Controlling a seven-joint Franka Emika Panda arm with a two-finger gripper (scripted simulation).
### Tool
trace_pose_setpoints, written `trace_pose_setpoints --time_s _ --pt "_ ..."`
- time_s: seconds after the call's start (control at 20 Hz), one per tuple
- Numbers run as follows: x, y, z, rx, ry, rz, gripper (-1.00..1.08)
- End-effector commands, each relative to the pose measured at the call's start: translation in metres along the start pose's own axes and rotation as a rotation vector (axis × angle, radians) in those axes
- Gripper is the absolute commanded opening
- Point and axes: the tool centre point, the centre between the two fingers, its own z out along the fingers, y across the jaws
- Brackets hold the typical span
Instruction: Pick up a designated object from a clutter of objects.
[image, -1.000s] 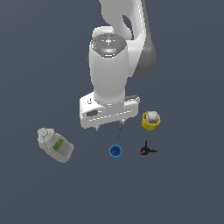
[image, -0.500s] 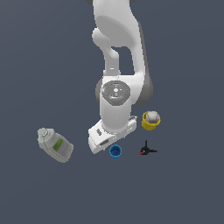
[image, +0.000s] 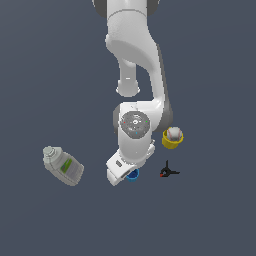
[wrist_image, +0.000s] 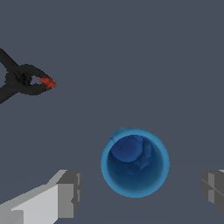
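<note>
Hovering over the small round bright-blue plastic cup, the white gripper has its jaws spread wide, a finger on each side, neither touching; the cup stands upright near the black orange-tipped clamp.

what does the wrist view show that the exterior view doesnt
Only the wrist view shows the gripper open, a finger on either side of the blue cup, and the cup's hollow inside.

Only the exterior view shows the arm, the bottle and the yellow cup with its ball.

Both show the blue cup and the black clamp on the floor.
</note>
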Motion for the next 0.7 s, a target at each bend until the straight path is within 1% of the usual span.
trace_pose_setpoints --time_s 0.0,0.3,0.65 --pt "0.001 0.0 0.004 0.0 0.001 -0.012 1.0" --pt "0.001 0.0 0.009 0.0 0.0 -0.009 1.0" --pt "0.0 -0.001 0.044 0.0 0.001 -0.012 1.0"
